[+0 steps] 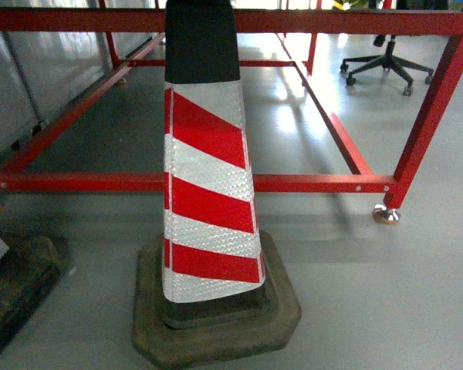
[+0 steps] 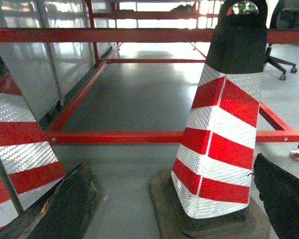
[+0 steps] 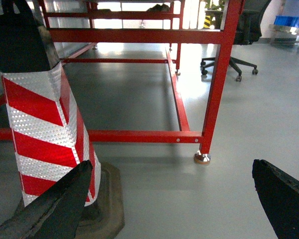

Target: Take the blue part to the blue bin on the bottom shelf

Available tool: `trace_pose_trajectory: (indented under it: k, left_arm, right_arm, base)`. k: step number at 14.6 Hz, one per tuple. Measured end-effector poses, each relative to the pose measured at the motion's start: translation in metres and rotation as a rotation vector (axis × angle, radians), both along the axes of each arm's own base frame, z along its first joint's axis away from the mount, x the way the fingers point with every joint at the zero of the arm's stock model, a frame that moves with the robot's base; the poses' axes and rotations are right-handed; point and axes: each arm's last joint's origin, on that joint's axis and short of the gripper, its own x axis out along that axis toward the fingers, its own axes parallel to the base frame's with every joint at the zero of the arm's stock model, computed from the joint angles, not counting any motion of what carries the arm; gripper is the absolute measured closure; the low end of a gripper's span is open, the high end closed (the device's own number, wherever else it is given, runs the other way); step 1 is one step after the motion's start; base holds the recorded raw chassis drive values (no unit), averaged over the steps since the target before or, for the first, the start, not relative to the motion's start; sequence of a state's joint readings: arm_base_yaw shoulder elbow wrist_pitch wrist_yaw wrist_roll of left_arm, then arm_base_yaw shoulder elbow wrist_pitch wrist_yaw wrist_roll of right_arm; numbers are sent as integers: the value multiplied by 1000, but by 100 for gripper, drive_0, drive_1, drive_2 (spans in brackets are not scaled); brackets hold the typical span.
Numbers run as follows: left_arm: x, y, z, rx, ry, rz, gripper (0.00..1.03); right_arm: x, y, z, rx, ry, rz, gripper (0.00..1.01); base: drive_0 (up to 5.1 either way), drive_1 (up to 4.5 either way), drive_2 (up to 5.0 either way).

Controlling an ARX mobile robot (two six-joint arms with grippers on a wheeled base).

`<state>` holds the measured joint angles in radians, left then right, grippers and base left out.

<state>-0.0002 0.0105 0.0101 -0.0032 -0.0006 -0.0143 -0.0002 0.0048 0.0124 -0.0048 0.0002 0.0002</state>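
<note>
Right gripper (image 3: 169, 199) wide open, dark fingers (image 3: 55, 209) at lower corners of right wrist frame, holding nothing. Left gripper (image 2: 169, 204) likewise spread, empty. Striped cone (image 1: 207, 177) fills centre of head view, red frame (image 1: 216, 183) behind, office chair (image 1: 386, 62) upper right. No blue part or bottom shelf visible anywhere; blue bins at upper right of right wrist frame. Step, by judgement: search/approach, nothing started. Next move calls for turning base toward shelf rack, then locating part.

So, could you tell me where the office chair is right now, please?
The office chair is at the head view's upper right, on the floor beyond the red frame, right of the striped cone.
</note>
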Motion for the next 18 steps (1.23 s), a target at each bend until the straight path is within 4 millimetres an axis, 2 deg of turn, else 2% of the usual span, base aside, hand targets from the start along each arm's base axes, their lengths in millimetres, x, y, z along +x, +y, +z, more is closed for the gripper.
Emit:
trace_pose_trajectory:
  k: [18]
  left_arm:
    - [0,0,0,4,0,0,5]
  right_arm:
    - [0,0,0,0,1,1,3]
  base:
    - [0,0,0]
